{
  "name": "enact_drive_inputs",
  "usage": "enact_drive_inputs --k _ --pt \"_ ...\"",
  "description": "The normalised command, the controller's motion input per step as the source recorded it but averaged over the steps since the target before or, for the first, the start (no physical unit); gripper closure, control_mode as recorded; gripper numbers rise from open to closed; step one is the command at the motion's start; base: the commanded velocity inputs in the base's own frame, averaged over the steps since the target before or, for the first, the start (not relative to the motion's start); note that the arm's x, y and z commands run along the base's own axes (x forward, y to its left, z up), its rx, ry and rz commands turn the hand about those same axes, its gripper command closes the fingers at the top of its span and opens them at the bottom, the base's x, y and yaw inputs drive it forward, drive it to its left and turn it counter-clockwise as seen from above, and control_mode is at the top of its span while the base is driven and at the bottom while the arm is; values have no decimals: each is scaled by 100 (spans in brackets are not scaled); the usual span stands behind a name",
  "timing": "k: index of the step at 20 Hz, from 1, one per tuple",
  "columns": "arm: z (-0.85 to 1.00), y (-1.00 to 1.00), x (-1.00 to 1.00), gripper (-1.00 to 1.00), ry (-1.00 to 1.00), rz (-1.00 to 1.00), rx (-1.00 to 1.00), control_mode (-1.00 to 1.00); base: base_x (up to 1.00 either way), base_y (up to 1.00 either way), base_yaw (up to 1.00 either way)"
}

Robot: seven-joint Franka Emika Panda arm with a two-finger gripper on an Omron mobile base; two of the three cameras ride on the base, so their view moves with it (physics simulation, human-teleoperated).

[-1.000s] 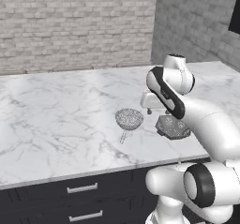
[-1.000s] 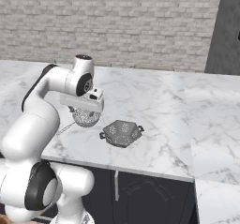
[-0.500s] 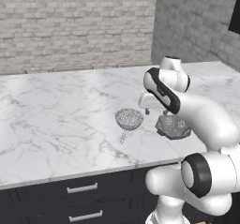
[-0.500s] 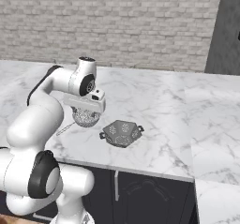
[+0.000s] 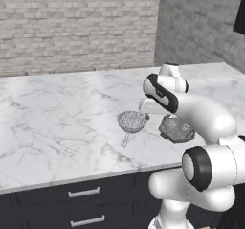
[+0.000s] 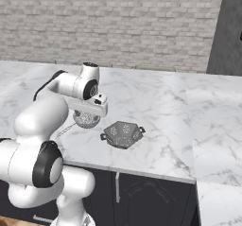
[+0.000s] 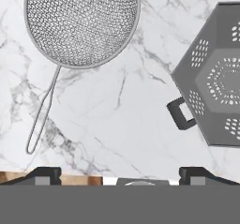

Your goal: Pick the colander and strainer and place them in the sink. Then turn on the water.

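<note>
The arm bends low over the counter, its pincer spread wide and empty above the strainer and colander.

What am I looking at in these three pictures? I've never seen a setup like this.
It is a simulated kitchen with a white robot arm. Two cameras sit behind the arm, left and right of it; the third rides on its hand and looks down. On the marble counter lie a round mesh strainer with a thin wire handle and a dark grey colander with holes and a small side handle, close together but apart. The end effector hangs above the bare counter between them, fingertips spread, holding nothing.
</note>
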Motion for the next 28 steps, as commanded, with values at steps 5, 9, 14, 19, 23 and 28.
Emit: enact_drive_inputs --k 5,9,14,19,23,28 --pt "-10 1 18 -100 0 0 0 -100 0 0 0" --pt "-14 6 22 -100 0 -1 0 -100 0 0 0" --pt "-17 6 25 -100 0 -1 0 -100 0 0 0" --pt "-21 0 21 -100 0 -1 0 -100 0 0 0" --pt "-22 0 19 -100 0 -2 0 -100 0 0 0" --pt "-16 2 22 -100 -1 -1 0 -100 0 0 0"
